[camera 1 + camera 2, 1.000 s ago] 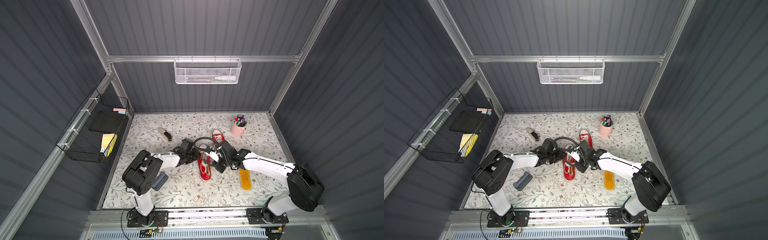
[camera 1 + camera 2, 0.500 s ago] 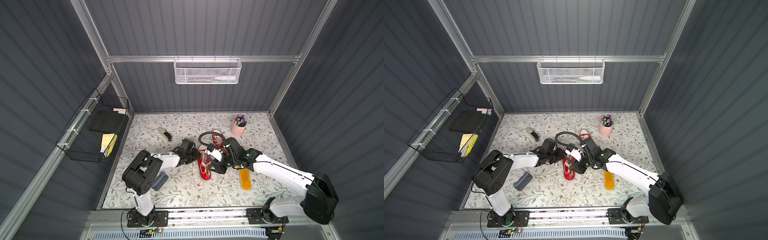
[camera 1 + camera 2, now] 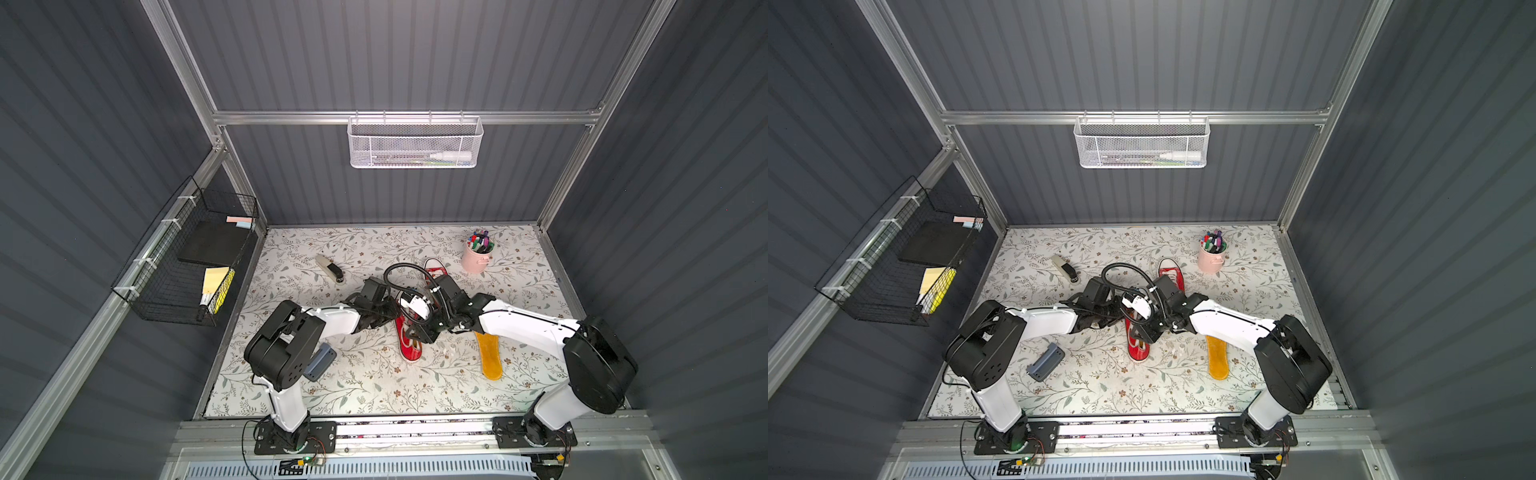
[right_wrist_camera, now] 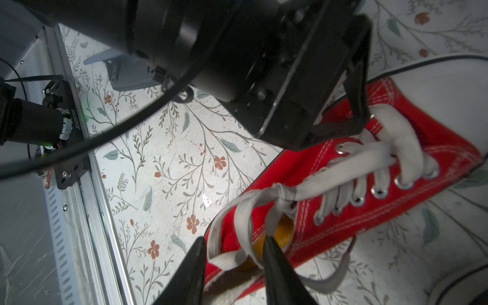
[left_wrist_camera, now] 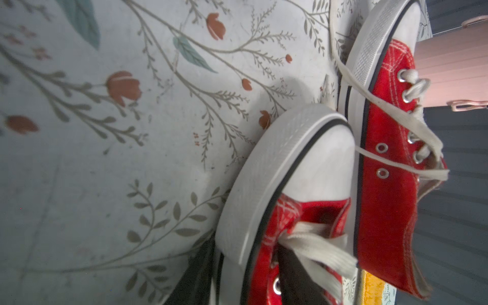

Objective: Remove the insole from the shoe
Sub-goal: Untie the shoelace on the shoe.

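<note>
shoe (image 3: pixel 409 349), toe toward back wall (image 3: pixel 395 195)

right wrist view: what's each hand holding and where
Left hand clamps the red shoe across its forefoot. Right hand straddles the shoe's collar beside the insole; whether it grips cannot be told.

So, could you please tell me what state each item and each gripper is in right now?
near shoe: upright on its sole, laces knotted.
inner insole: inside the near shoe, not yet out.
loose insole: outside the shoes, lying flat.
far shoe: upright, laces untied.
left gripper: closed on the near shoe's toe end.
right gripper: open, straddling the near shoe's heel collar.
pink cup: upright, holding markers.
</note>
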Motion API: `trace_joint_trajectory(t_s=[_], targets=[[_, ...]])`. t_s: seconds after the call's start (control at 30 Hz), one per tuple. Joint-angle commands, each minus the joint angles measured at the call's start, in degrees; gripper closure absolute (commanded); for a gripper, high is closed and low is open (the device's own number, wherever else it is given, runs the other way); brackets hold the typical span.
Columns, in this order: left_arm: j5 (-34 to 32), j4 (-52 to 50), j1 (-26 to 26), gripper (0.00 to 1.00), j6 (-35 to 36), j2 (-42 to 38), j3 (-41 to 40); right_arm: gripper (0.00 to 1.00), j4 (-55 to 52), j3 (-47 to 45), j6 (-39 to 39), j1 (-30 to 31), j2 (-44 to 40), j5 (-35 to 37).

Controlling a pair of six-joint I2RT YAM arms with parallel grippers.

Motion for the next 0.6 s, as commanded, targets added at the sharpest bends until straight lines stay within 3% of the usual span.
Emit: trace_joint_trajectory(t_s=[0.0, 0.23, 0.57], targets=[[-2.31, -6.05, 1.00, 0.57, 1.12, 1.30, -1.48, 0.70, 1.95, 1.90, 0.44, -0.04, 0.73, 0.38], [-2.31, -6.03, 0.95, 0.57, 1.07, 1.30, -1.60, 1.00, 0.65, 1.78, 0.08, -0.02, -1.27, 1.02], [-2.66, -5.99, 0.95, 0.57, 1.02, 2.11, -1.56, 1.00, -5.01, 1.47, 1.74, -0.10, -13.61, -2.50]])
